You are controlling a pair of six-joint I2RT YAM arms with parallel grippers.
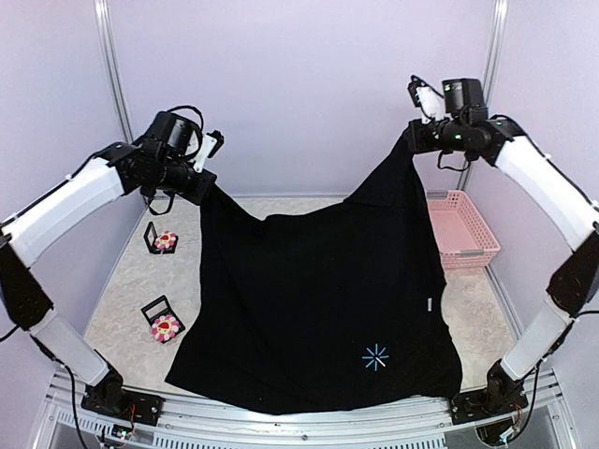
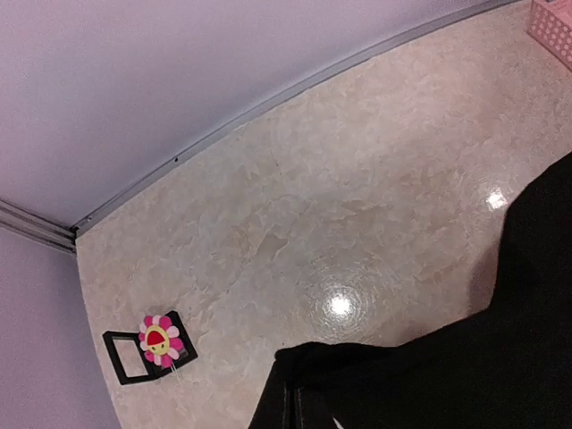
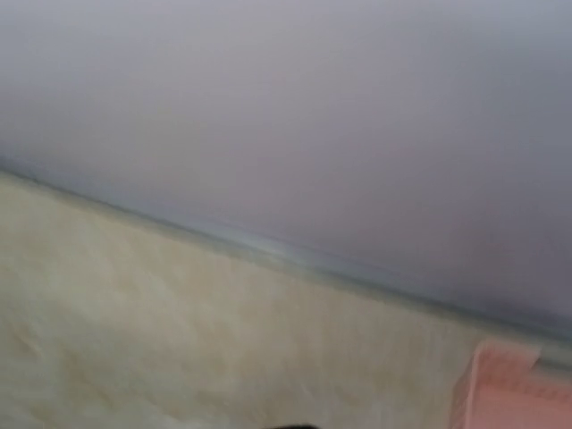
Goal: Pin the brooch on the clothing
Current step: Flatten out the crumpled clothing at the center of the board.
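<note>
The clothing [image 1: 309, 299], a black T-shirt with a light-blue starburst mark [image 1: 375, 356] and a white side tag [image 1: 430, 302], hangs between both arms, its lower part on the table. My left gripper [image 1: 208, 182] is shut on its left top corner, and the cloth [image 2: 429, 375] hides the fingers in the left wrist view. My right gripper [image 1: 409, 140] is shut on the right top corner, higher up. Two near-identical pink-and-white flower brooches lie on black cards left of the shirt, one far [image 1: 166, 241] and one near [image 1: 167, 326]. I cannot tell which is the brooch. One [image 2: 161, 340] shows in the left wrist view.
A pink basket [image 1: 459, 229] stands at the back right, beside the hanging shirt, and its corner shows in the left wrist view [image 2: 554, 31]. Purple walls close the back and sides. The right wrist view is blurred, showing table, wall and the basket's edge [image 3: 509, 393].
</note>
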